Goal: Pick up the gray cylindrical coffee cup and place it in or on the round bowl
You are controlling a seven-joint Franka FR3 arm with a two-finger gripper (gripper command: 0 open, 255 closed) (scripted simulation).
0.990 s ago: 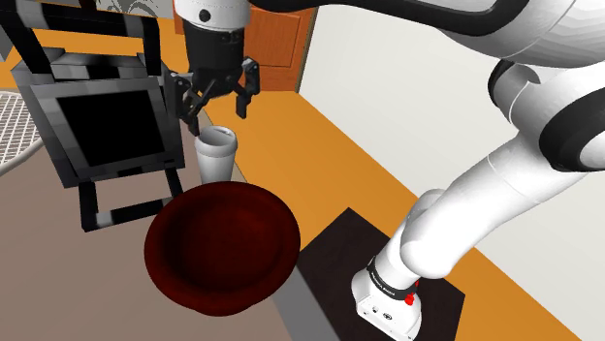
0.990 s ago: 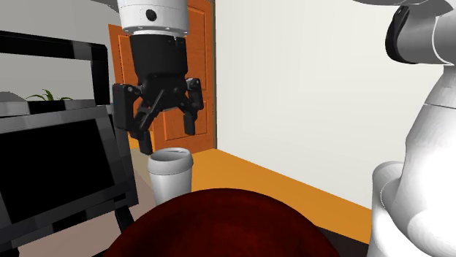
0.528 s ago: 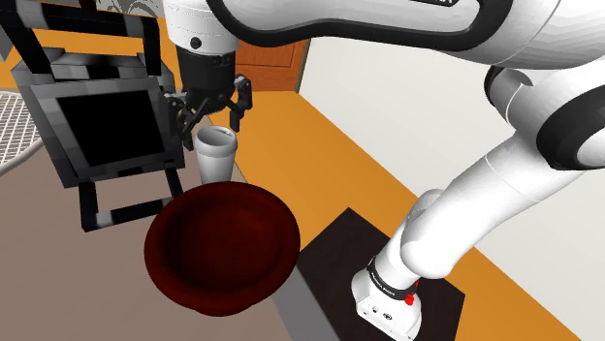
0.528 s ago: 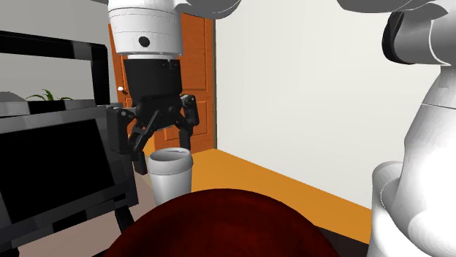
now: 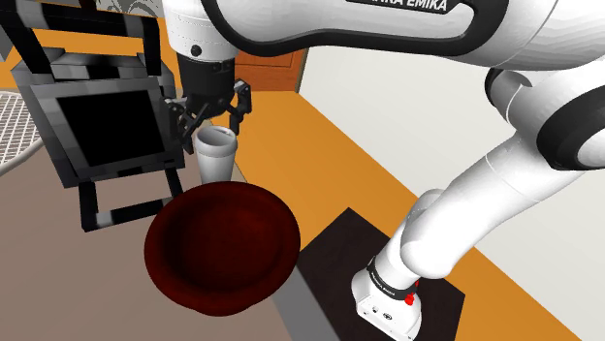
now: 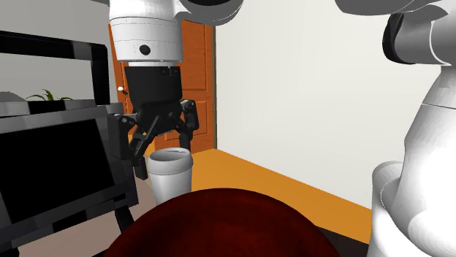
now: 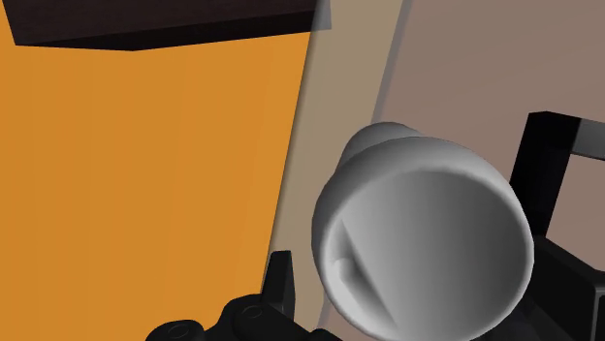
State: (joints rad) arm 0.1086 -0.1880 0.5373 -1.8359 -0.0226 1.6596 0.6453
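The pincer (image 6: 166, 155), spread over the pale gray cup (image 6: 169, 179), seems off-centre, so a finger may clip its rim and topple it.

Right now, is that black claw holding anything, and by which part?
Nothing is held. The gripper is open, its fingers standing apart near the rim of the grey cup, not clasping it.

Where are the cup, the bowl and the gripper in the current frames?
cup (image 5: 215, 161): shoulder view, on its light grey side wall.
bowl (image 5: 184, 254): shoulder view, on its dark red inner wall.
gripper (image 6: 166, 150): second exterior view, midway between its open fingertips.
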